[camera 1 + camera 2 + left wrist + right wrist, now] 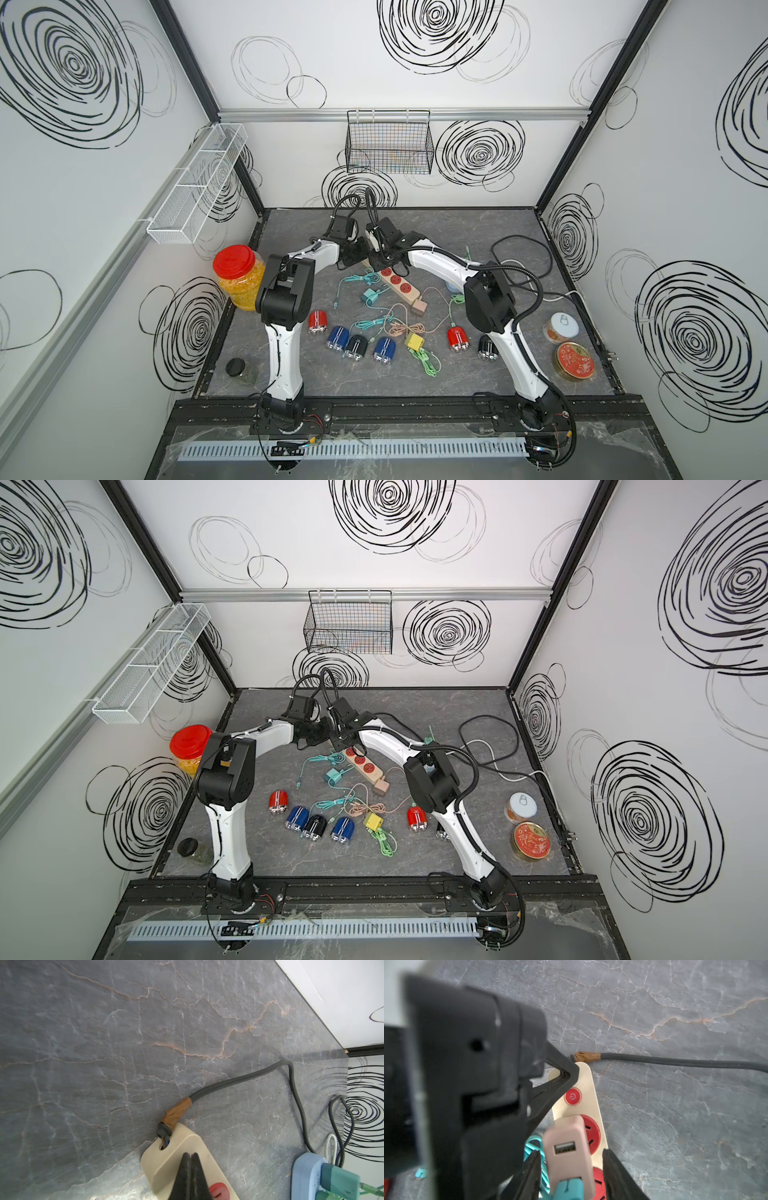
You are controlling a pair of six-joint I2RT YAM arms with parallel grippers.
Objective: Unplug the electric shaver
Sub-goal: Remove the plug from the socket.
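A cream power strip with red sockets lies mid-table. In the right wrist view a pink adapter stands plugged into the power strip, with a teal cable plug in it. My right gripper is open, one finger on each side of the adapter with gaps showing. My left gripper is shut, its tip pressed on the strip's cord end by the red power button. Several electric shavers, among them a red one and a blue one, lie nearer the front. I cannot tell which one the teal cable reaches.
Loose cables, a teal adapter, a yellow adapter and another pink adapter lie around the strip. A blue power strip sits to the right. A red-lidded jar stands left and two cans right.
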